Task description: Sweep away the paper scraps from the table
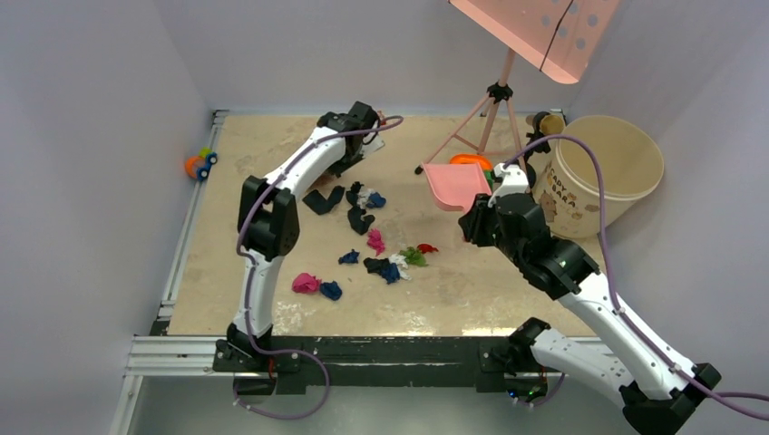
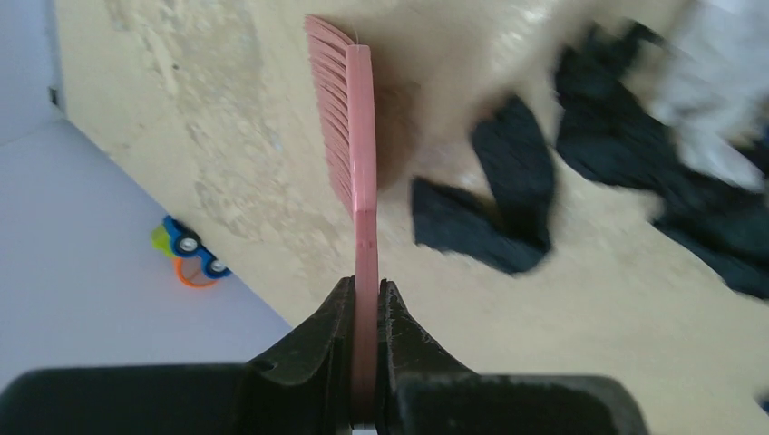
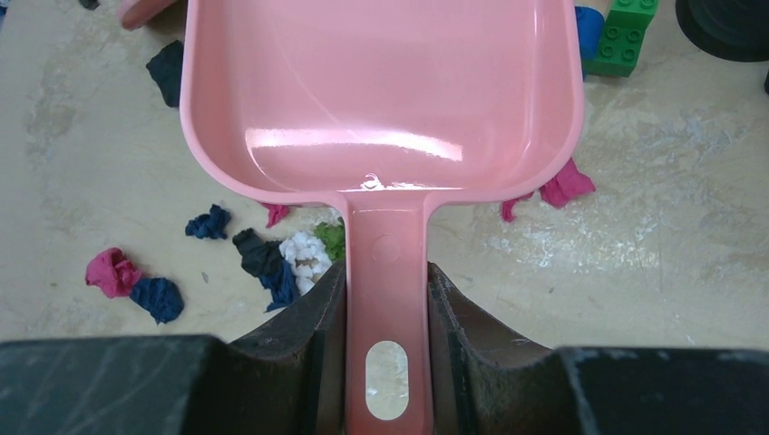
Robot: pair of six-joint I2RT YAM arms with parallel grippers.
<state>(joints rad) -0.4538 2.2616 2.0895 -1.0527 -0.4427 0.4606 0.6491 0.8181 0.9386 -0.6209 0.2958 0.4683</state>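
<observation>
We carry a tool in each arm, and how each sits tells its purpose. Our left hand (image 2: 365, 292) is clamped on the thin handle of the pink brush (image 2: 352, 118). In the left wrist view we see the brush edge-on, its bristles facing away from the black strips just beside it. We judge it is placed at the far side of the litter so that a stroke can draw the pieces toward the middle, though the head may first need turning. Whether the bristles touch the desk (image 1: 263, 154) we cannot tell.

Our right hand (image 3: 385, 276) is closed tight around the stem of the pink dustpan (image 3: 381, 100). The pan is bare inside and seems raised off the desk to the right of the mess, ready, we think, to be set down as the catching wall.

The paper scraps (image 1: 374, 241) lie loose on the middle of the desk between the two tools, in black, blue, pink, green and white. None is in the pan, so the sweeping looks barely begun. Toy blocks (image 3: 632, 36) sit just past the pan's right corner and should be kept out of the stroke.
</observation>
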